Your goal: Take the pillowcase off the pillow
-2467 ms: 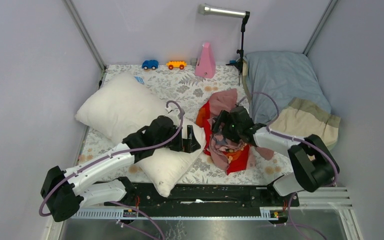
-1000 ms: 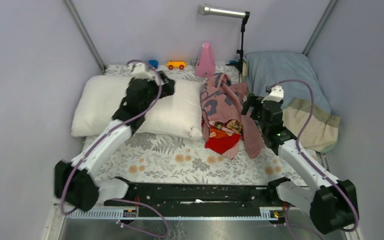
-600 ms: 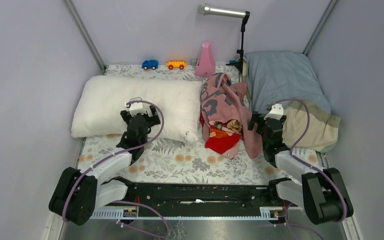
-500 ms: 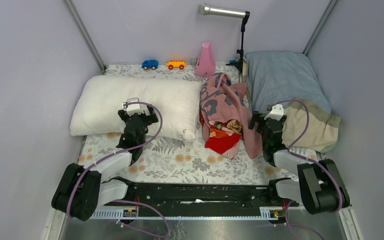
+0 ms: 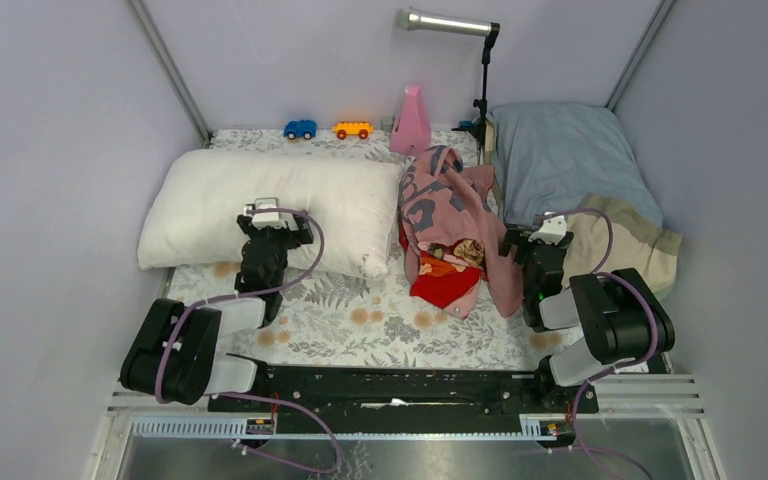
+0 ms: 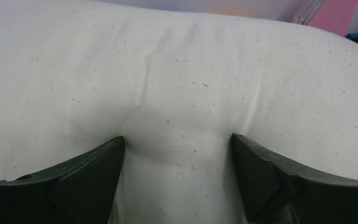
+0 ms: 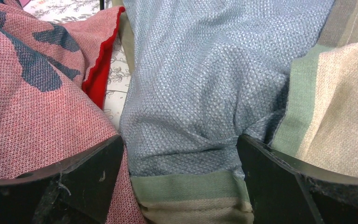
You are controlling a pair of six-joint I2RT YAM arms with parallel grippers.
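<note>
The plain white pillow (image 5: 260, 195) lies bare at the back left and fills the left wrist view (image 6: 177, 70). The pillowcase (image 5: 455, 235), faded pink with dark print and a red edge, lies crumpled beside it, apart from it. My left gripper (image 5: 272, 228) is open at the pillow's near side, its fingertips (image 6: 114, 149) denting the fabric. My right gripper (image 5: 532, 245) stands open between the pillowcase (image 7: 32, 93) and the grey-blue pillow, holding nothing.
A grey-blue pillow with a beige end (image 5: 570, 170) lies at the back right, also close in the right wrist view (image 7: 200, 79). Along the back wall stand a blue toy car (image 5: 300, 129), an orange one (image 5: 352, 129), a pink cone (image 5: 412, 122) and a lamp stand (image 5: 482, 80).
Both arms have drawn back toward their bases and folded down. The left gripper came off the pillow's far top to its near side; the right gripper lowered beside the pillowcase.
</note>
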